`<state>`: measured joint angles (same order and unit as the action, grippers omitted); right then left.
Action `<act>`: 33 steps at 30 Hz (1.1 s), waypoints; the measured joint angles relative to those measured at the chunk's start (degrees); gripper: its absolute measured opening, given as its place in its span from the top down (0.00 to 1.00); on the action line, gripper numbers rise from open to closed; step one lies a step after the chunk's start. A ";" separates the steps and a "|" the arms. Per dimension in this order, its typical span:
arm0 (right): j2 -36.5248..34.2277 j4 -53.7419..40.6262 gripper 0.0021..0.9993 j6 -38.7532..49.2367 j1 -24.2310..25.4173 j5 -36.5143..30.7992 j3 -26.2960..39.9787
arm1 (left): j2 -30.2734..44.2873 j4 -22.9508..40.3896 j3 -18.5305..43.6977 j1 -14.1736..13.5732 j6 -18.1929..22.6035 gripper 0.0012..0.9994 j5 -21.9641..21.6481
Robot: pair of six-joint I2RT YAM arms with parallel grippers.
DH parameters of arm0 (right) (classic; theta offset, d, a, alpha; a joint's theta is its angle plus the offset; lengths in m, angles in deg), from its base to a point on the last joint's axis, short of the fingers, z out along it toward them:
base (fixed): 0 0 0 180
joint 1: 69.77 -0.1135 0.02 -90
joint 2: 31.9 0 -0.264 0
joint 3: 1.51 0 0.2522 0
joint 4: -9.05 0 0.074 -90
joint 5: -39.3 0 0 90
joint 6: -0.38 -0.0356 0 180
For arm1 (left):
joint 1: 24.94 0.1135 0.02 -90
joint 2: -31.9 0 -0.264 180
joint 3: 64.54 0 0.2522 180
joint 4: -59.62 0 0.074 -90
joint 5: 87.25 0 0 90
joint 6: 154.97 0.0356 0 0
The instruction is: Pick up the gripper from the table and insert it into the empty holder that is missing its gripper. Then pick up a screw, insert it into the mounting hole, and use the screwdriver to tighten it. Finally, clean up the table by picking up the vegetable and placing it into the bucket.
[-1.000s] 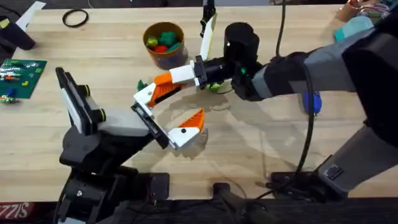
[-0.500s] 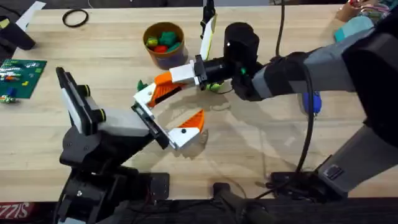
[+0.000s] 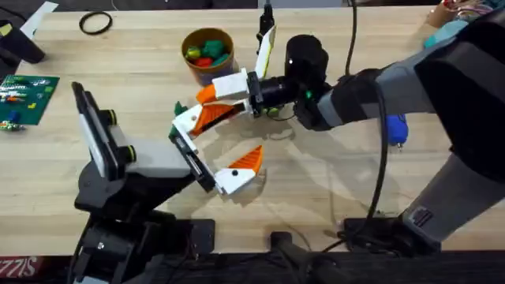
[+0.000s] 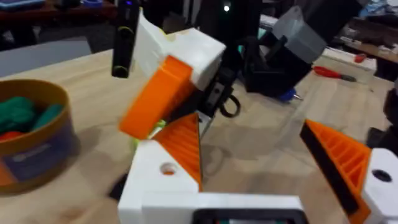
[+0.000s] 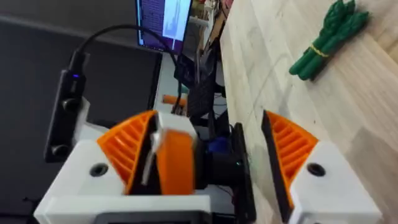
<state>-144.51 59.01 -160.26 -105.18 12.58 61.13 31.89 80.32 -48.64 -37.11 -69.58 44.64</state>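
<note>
Moved: right claw [image 3: 207,106] has risen slightly since the earlier frame.
Right claw: reaches across from the right, fingers spread, grasping nothing.
Left claw [image 3: 217,150]: released, jaws wide, just below the right one.
Vegetable [image 5: 328,37]: lies on the wooden tabletop [image 3: 118,87] beside the right claw.
Bucket [image 3: 207,54]: farther back, holding colourful toys.
Screwdriver [image 3: 397,128]: at the right, beside the right arm.
Room: dark beyond the tabletop's edge.
</note>
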 joint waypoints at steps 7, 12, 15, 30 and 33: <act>0.16 1.06 0.00 -1.25 0.34 4.30 0.02 | 0.01 0.82 -0.10 -2.05 -0.36 0.01 9.14; 0.57 0.98 0.00 -2.21 4.17 7.10 0.02 | 0.01 0.92 -0.13 -2.05 -0.36 0.01 10.83; 2.34 0.94 0.00 -3.07 5.89 8.94 0.02 | 0.01 0.92 -0.15 -2.05 -0.36 0.01 11.12; 16.62 1.13 0.00 -4.77 9.60 8.23 -21.27 | 0.01 0.92 -0.15 -2.05 -0.36 0.01 11.32; 16.63 1.90 0.00 -4.62 8.75 8.00 -21.35 | 0.01 0.92 -0.15 -2.05 -0.36 0.01 11.32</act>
<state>-127.88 60.91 -164.88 -96.43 20.58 39.78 31.91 81.24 -48.80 -39.16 -69.94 55.96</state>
